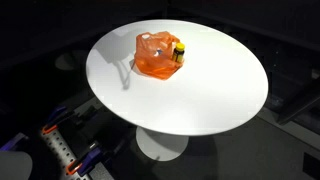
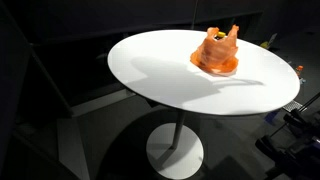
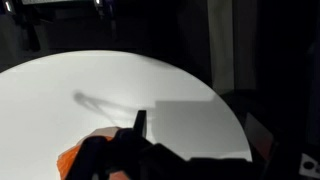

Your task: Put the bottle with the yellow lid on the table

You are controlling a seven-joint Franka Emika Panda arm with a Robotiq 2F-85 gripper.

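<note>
An orange plastic bag (image 1: 155, 55) lies crumpled on the round white table (image 1: 200, 95), toward its far side. A small dark bottle with a yellow lid (image 1: 180, 49) stands upright against the bag's edge, partly wrapped by it. In an exterior view the bag (image 2: 215, 52) hides all but the lid of the bottle. The wrist view shows the table (image 3: 120, 80) from above, a bit of the orange bag (image 3: 72, 160) at the bottom left, and my gripper (image 3: 140, 125) as a dark silhouette with one finger tip showing. The arm does not show in either exterior view.
The table stands on a white pedestal foot (image 2: 175, 155) in a dark room. Blue and orange clamps (image 1: 60, 145) sit on dark gear below the table's near edge. More equipment (image 2: 295, 125) stands beside the table.
</note>
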